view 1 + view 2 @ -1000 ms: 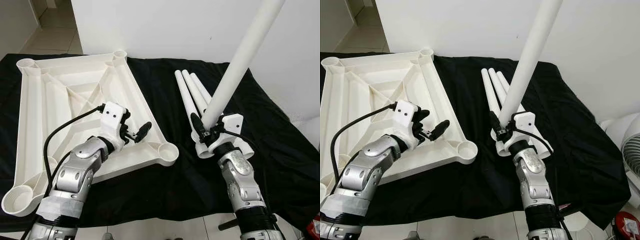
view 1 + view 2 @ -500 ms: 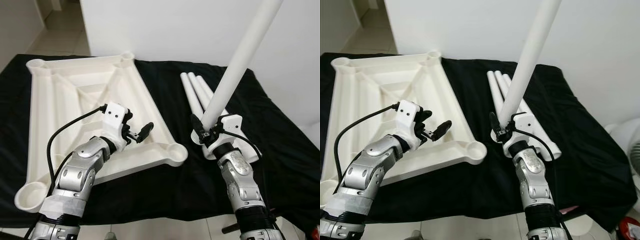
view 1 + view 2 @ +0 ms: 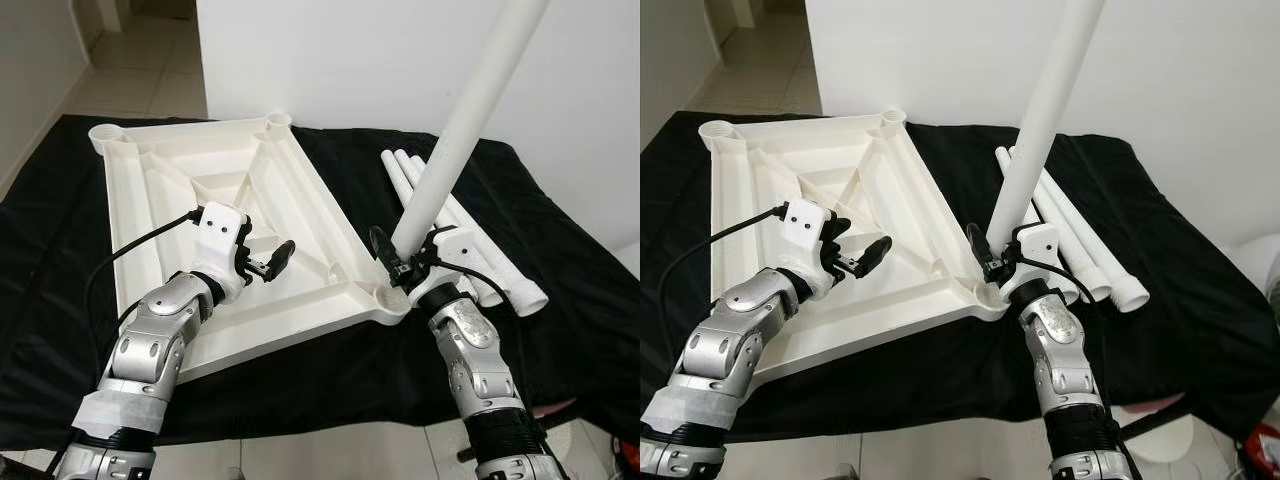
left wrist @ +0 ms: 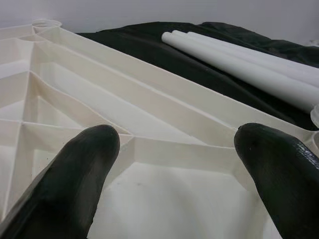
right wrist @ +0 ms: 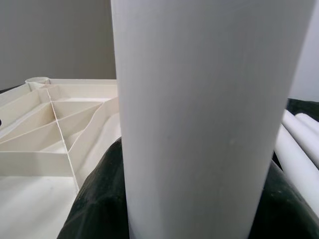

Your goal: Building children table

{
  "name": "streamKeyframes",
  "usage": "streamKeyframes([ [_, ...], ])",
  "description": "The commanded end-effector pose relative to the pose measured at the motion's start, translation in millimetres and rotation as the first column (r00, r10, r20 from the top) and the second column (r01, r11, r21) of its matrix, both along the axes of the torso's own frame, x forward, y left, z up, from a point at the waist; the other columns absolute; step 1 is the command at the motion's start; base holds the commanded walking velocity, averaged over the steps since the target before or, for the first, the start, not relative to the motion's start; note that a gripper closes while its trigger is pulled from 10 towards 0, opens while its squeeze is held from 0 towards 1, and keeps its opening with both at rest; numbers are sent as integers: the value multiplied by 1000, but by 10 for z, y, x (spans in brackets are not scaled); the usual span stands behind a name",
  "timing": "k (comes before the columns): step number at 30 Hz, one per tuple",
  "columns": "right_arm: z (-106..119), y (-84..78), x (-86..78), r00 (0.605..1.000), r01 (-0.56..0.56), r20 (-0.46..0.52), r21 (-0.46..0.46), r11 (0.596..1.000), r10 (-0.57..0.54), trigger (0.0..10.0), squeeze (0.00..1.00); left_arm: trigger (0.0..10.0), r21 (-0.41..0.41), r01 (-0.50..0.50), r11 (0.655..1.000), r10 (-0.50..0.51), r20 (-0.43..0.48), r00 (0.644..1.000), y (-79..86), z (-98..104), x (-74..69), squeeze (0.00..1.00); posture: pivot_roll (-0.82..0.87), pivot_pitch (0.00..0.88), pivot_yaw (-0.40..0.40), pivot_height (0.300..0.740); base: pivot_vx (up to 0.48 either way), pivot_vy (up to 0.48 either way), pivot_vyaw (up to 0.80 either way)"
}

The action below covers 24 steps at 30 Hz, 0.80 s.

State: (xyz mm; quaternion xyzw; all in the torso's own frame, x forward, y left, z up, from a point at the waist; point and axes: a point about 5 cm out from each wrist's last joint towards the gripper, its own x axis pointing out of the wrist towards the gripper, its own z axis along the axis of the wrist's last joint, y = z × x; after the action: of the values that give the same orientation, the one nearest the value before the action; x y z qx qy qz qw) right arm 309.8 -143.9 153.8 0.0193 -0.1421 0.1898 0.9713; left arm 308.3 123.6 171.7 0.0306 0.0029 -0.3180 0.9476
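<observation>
The white tabletop (image 3: 230, 200) lies upside down on a black cloth, ribs up, with a round socket at each corner. My right gripper (image 3: 396, 264) is shut on a long white leg (image 3: 470, 110), held nearly upright and leaning right. The leg's lower end sits right by the near right corner socket (image 3: 393, 301); the gripper hides whether they touch. In the right wrist view the leg (image 5: 199, 124) stands between the dark fingers (image 5: 97, 204). My left gripper (image 3: 268, 256) hovers open over the tabletop's near ribs (image 4: 149, 114), nothing between its fingers (image 4: 84, 169).
Three more white legs (image 3: 455, 220) lie side by side on the black cloth (image 3: 560, 230), right of the tabletop and behind my right arm. A white wall stands behind the cloth. Tiled floor (image 3: 130, 60) shows at the far left.
The whole view has shifted. The held leg's lower end was over the lying legs; now it is at the tabletop's near right corner socket. My left gripper stays open over the ribs.
</observation>
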Motion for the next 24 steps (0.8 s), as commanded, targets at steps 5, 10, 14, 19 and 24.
streamKeyframes([
  [5, 3, -16, -2, 1000, 6, 16, -2, 1000, -6, 10000, 0, 10000, 27, 28, 999, -29, 16, 999, -48, -1, -3, 0, 77, 14, -45, 740, 0, 0, 0],
  [10, 0, -15, -3, 1000, 7, 17, -1, 1000, -7, 10000, 0, 10000, 34, 32, 999, -33, 24, 999, -52, 5, -2, 0, 77, 13, -44, 740, 0, 0, 0],
  [14, -1, -15, 0, 1000, 8, 17, 0, 1000, -8, 10000, 0, 10000, 28, 35, 999, -36, 21, 999, -53, 8, 3, 0, 78, 9, -42, 740, 0, 0, 0],
  [19, -5, -3, 7, 1000, 7, 18, 2, 1000, -7, 10000, 0, 10000, 24, 33, 999, -33, 9, 999, -39, 3, 12, 0, 84, 8, -40, 740, 0, 0, 0],
  [24, -11, 2, 5, 1000, 6, 17, 4, 1000, -6, 10000, 0, 10000, 26, 28, 999, -28, 3, 1000, -27, 0, 11, 0, 86, 9, -39, 740, 0, 0, 0],
])
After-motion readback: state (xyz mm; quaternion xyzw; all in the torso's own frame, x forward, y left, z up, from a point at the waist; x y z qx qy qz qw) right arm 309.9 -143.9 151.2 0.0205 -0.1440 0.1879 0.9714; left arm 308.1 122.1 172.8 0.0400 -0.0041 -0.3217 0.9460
